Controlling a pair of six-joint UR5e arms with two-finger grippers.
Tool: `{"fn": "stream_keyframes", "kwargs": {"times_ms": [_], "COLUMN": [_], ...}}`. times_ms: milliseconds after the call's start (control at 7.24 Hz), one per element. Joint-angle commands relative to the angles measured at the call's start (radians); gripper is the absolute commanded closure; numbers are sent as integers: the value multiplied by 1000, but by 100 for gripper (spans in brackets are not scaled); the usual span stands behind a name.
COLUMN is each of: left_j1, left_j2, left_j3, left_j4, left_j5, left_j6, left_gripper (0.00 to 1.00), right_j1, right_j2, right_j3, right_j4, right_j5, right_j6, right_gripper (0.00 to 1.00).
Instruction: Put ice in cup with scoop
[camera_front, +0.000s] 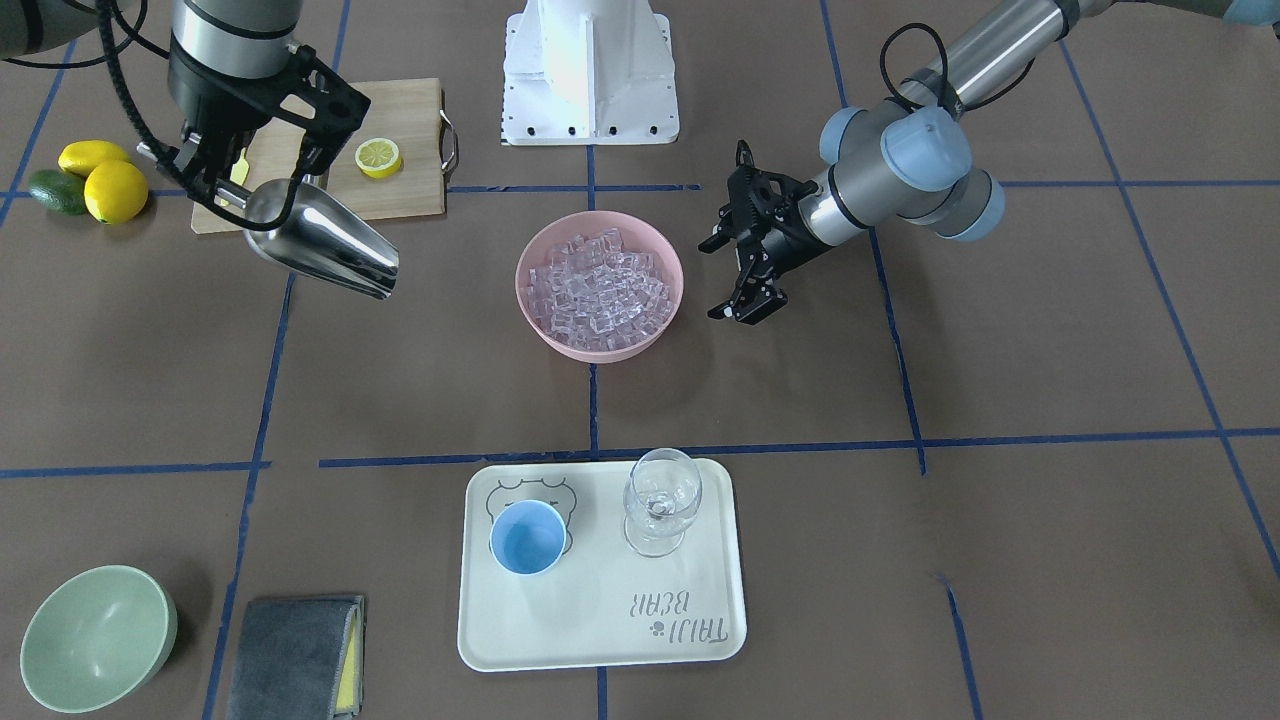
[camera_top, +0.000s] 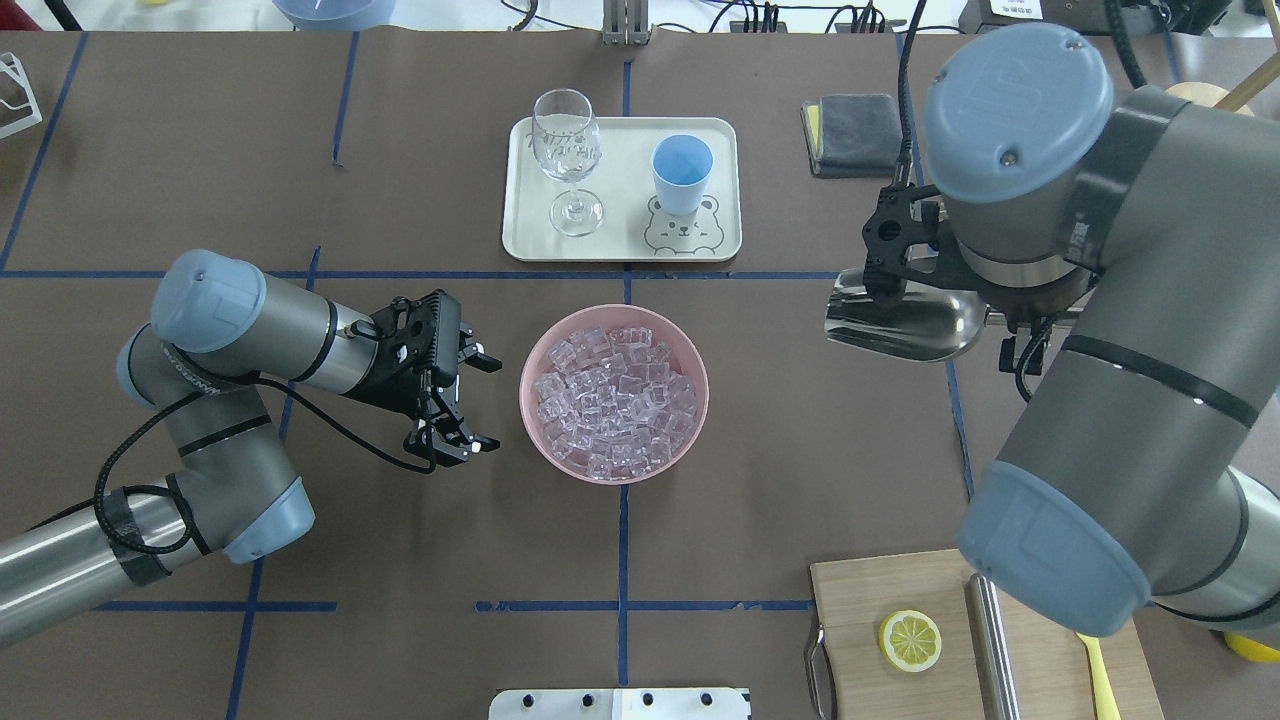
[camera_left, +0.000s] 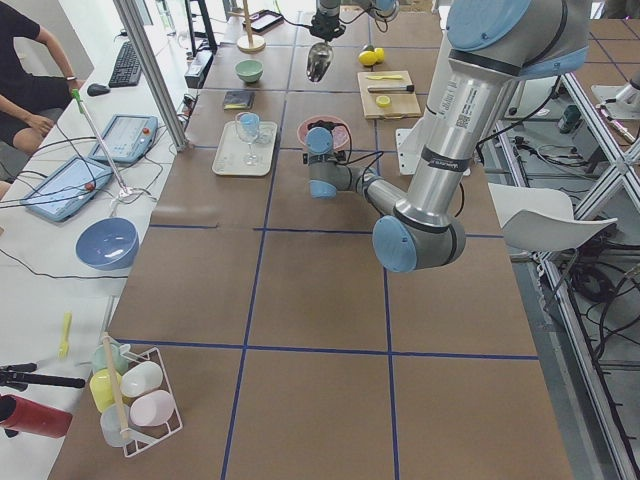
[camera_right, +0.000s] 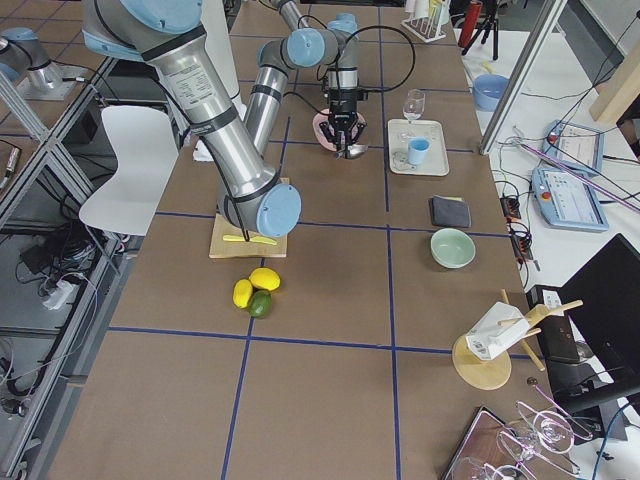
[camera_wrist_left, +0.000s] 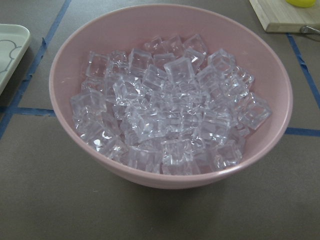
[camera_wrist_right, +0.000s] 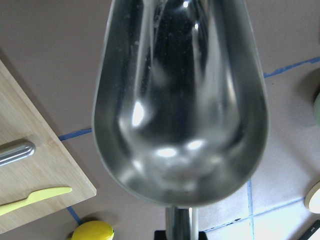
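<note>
The right fingers (camera_front: 200, 180) are closed on the short rod handle of the scoop (camera_front: 320, 245), pinching it. The steel trough reaches out from them toward the middle of the tabletop (camera_front: 1000, 520). It hangs in the air, with its open mouth tipped a little downward. In the right wrist view the trough (camera_wrist_right: 180, 100) fills the frame just ahead of the fingers, and its inside shows only bare, shiny metal.

The left fingers (camera_top: 450, 440) are spread wide and hold nothing. They point mostly down, tilted toward the pink bowl (camera_top: 525, 395). The bowl's near wall is just beyond their tips, and they do not touch it. The ice (camera_top: 615, 395) is heaped in that bowl, beside the left fingers. In the left wrist view the cubes (camera_wrist_left: 170, 115) lie piled nearly to the rim.

From the right fingers the ice lies off to the side the scoop's mouth faces, with a stretch of bare tabletop between the mouth and the bowl.

The cup (camera_top: 682, 175) stands upright on a white tray (camera_top: 620, 245) on the far side of the bowl, well apart from both pairs of fingers. A stemmed glass (camera_top: 567, 150) stands beside it on the tray. Near the right fingers, on the robot's side, a wooden board (camera_front: 400, 190) carries a lemon slice (camera_front: 378, 157).
</note>
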Motion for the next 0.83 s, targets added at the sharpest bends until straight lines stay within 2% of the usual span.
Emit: {"fn": "stream_keyframes", "kwargs": {"times_ms": [0,138,276,414,552,690], "left_j1": [3,3,3,3,3,3], "left_j2": [-8,-8,-17,-21,-21,-21], "left_j3": [15,18,18,18,18,23], "left_j4": [1,1,1,3,4,4], "left_j5": [1,0,1,1,1,0], "left_j6": [-7,-7,-7,-7,-7,-7], "left_gripper": [0,0,0,0,0,0], "right_j1": [-29,-49,-92,-124,-130,-130], "right_j2": [14,14,16,67,124,134], "right_j3": [-7,-6,-12,-85,-171,-194], "right_j4": [0,0,0,-9,-9,-9], "right_j5": [-11,-13,-61,-110,-111,-109], "right_j6": [3,16,50,50,47,41], "right_gripper": [100,100,100,100,100,100]}}
